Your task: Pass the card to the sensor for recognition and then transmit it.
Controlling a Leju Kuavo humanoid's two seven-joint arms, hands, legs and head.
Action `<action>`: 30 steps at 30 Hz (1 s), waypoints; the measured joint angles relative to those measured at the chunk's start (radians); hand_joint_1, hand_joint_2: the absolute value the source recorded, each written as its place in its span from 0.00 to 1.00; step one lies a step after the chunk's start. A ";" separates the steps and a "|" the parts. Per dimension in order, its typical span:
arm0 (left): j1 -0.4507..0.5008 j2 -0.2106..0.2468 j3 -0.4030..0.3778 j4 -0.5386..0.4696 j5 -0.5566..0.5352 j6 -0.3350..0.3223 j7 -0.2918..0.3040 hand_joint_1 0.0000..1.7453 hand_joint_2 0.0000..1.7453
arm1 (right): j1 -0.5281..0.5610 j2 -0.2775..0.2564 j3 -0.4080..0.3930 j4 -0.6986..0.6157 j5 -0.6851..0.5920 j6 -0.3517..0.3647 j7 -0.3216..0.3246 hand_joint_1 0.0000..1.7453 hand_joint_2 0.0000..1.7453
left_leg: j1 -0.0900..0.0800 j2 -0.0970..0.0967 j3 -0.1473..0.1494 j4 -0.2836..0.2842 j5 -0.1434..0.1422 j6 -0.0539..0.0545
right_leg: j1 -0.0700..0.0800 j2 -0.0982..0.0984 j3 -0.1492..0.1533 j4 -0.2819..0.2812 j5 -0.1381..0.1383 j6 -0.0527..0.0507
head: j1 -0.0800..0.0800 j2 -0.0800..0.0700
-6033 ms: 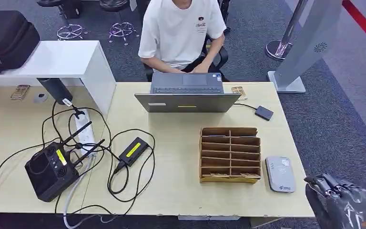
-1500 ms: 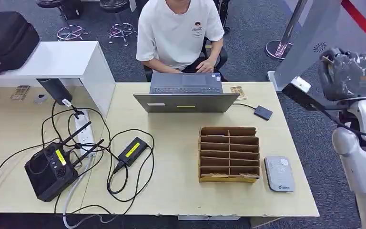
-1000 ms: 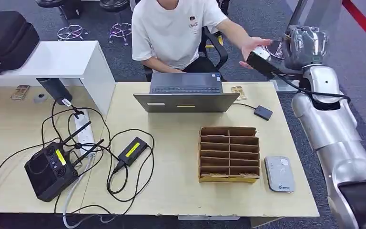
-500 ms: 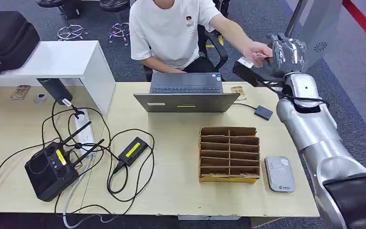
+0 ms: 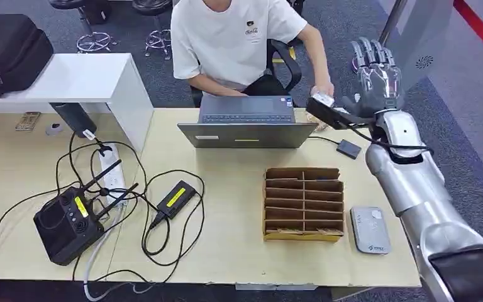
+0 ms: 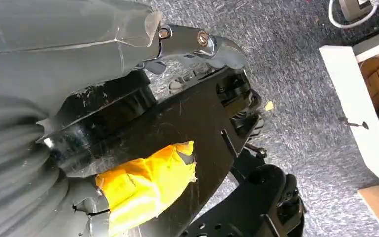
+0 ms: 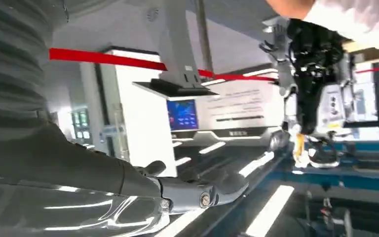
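My right hand (image 5: 377, 74) is raised past the table's far right corner, fingers spread upward and nothing held in them. In the right wrist view the right hand (image 7: 128, 187) reaches out with bare fingers. A seated person's hand (image 5: 322, 89) hovers just left of my wrist; I cannot make out a card in it. The grey card sensor (image 5: 370, 229) lies flat at the table's right front. Beside it stands a wooden slotted card box (image 5: 302, 203). My left hand (image 6: 79, 49) hangs over the carpet, fingers stretched and holding nothing.
An open laptop (image 5: 247, 123) stands at the far edge of the table (image 5: 233, 251) before the person. A small black box (image 5: 348, 148) on a cable lies near my forearm. A black controller (image 5: 69, 220) and tangled cables cover the left. A grey kiosk (image 5: 415, 38) stands behind my hand.
My right arm rose from beside the table toward the person. The person's hand met my hand, then drew back toward the laptop. My fingers have since spread.
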 joint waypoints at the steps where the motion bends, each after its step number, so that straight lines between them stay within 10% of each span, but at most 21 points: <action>1: 0.000 -0.001 0.001 0.000 0.003 0.002 0.000 0.00 1.00 | 0.044 -0.016 -0.006 -0.056 0.000 0.000 0.001 0.00 1.00 | 0.000 0.000 -0.001 0.000 0.000 0.000 | 0.000 0.000 0.000 0.000 0.000 0.000 | 0.001 0.000; 11: 0.004 -0.005 0.039 0.000 0.045 0.010 0.002 0.00 1.00 | 0.576 -0.105 -0.114 -0.632 0.010 -0.093 -0.051 0.00 1.00 | 0.000 -0.003 -0.002 0.000 -0.002 0.001 | 0.000 -0.004 0.000 -0.001 -0.004 0.000 | 0.000 0.000; 12: 0.005 -0.005 0.044 0.000 0.046 0.008 0.003 0.00 1.00 | 0.638 -0.108 -0.127 -0.695 0.016 -0.106 -0.055 0.00 0.00 | 0.000 -0.003 -0.003 -0.001 -0.003 0.001 | 0.000 -0.004 0.000 -0.001 -0.004 -0.001 | 0.000 0.000; 17: 0.005 -0.008 0.055 0.000 0.061 0.022 0.003 0.00 1.00 | 0.848 -0.114 -0.167 -0.891 0.036 -0.152 -0.070 0.00 0.00 | 0.000 -0.001 -0.002 -0.001 -0.004 0.001 | 0.000 -0.002 -0.001 -0.001 -0.005 0.000 | 0.000 0.000; 18: 0.005 -0.010 0.060 0.000 0.063 0.024 0.003 0.00 1.00 | 0.883 -0.114 -0.174 -0.923 0.045 -0.160 -0.074 0.00 1.00 | 0.000 -0.001 -0.002 -0.001 -0.004 0.000 | 0.000 -0.002 0.000 -0.001 -0.005 0.000 | 0.000 0.000; 30: 0.006 0.002 0.079 0.000 0.074 -0.014 0.011 0.00 1.00 | 1.090 -0.112 -0.176 -1.100 0.125 -0.213 -0.069 0.00 1.00 | 0.000 0.001 -0.001 -0.001 -0.004 0.001 | 0.000 -0.001 0.000 -0.001 -0.005 0.000 | 0.000 0.000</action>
